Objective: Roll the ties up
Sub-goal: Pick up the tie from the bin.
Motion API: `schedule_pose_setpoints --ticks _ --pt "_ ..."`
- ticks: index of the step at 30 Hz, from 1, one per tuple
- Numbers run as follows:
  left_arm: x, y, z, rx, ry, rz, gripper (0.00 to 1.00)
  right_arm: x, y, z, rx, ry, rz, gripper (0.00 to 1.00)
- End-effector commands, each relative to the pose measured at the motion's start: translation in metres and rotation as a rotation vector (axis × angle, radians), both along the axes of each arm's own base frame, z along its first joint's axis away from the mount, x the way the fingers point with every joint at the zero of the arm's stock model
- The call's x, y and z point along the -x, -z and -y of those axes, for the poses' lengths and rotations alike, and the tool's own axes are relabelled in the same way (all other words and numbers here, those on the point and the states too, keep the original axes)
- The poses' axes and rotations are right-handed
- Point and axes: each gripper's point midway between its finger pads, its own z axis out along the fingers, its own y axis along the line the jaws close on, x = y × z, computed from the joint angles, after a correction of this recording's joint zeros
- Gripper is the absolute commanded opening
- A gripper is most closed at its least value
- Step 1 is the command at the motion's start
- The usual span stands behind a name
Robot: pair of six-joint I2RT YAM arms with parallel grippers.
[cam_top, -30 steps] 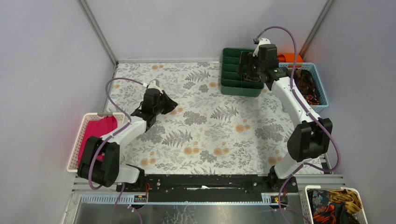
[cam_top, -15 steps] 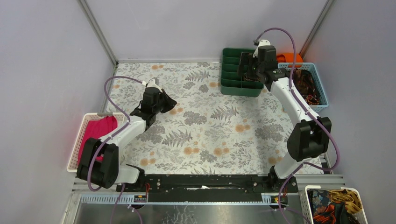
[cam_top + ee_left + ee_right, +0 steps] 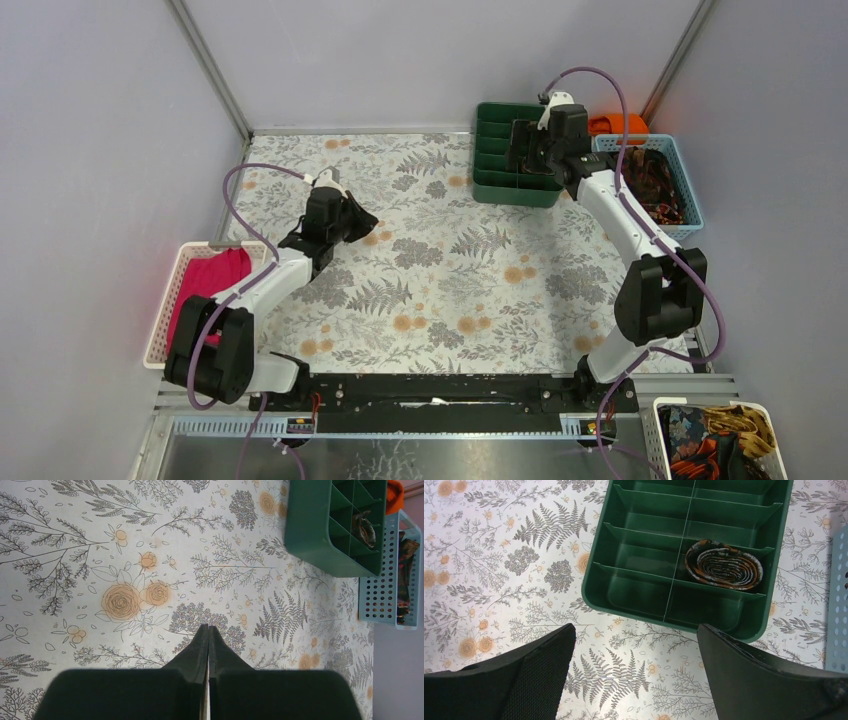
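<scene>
Left gripper [image 3: 208, 631]: fingers were pressed together, holding nothing.
Right gripper [image 3: 634, 637]: was spread wide.
Rolled tie [image 3: 724, 564]: lay in green tray [image 3: 596, 577], at 4 o'clock from it.

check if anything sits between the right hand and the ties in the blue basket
Nothing visible does. The right hand hangs open over the green tray, with a rolled tie in one compartment. The ties lie uncovered in the blue basket beside the tray.
</scene>
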Motion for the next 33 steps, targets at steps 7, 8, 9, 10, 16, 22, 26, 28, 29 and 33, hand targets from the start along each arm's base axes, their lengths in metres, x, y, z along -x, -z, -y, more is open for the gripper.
schedule_pose_setpoints --ticks 7,8,9,10,16,22,26,28,29,33 --pt "-0.005 -0.008 0.001 -0.016 0.002 0.03 0.0 -0.004 -0.015 -0.009 -0.006 -0.063 0.045 1.0" --pt "-0.005 -0.008 0.001 -0.016 0.002 0.03 0.0 -0.004 -0.015 -0.01 -0.007 -0.064 0.043 1.0" --pt "-0.005 -0.008 0.001 -0.015 0.002 0.03 0.0 -0.004 -0.013 -0.011 -0.007 -0.071 0.037 1.0" --pt "-0.005 -0.007 0.001 -0.015 0.003 0.027 0.0 -0.004 -0.012 -0.011 -0.006 -0.076 0.034 1.0" --pt "-0.005 -0.006 0.002 -0.011 0.004 0.022 0.0 -0.005 -0.007 -0.012 -0.005 -0.078 0.021 1.0" --pt "-0.005 -0.007 0.002 -0.011 0.003 0.026 0.0 -0.006 -0.004 -0.014 -0.012 -0.083 0.015 1.0" --pt "-0.005 -0.006 0.001 -0.012 0.002 0.025 0.0 -0.006 -0.005 -0.016 -0.019 -0.093 0.026 1.0" --pt "-0.005 -0.004 0.001 -0.014 0.0 0.02 0.0 -0.006 -0.005 -0.016 -0.021 -0.093 0.027 1.0" --pt "-0.005 -0.005 0.001 -0.016 -0.001 0.021 0.0 -0.006 -0.004 -0.016 -0.021 -0.093 0.023 1.0" --pt "-0.005 -0.003 0.001 -0.016 0.0 0.018 0.0 -0.006 -0.002 -0.017 -0.022 -0.098 0.017 1.0"
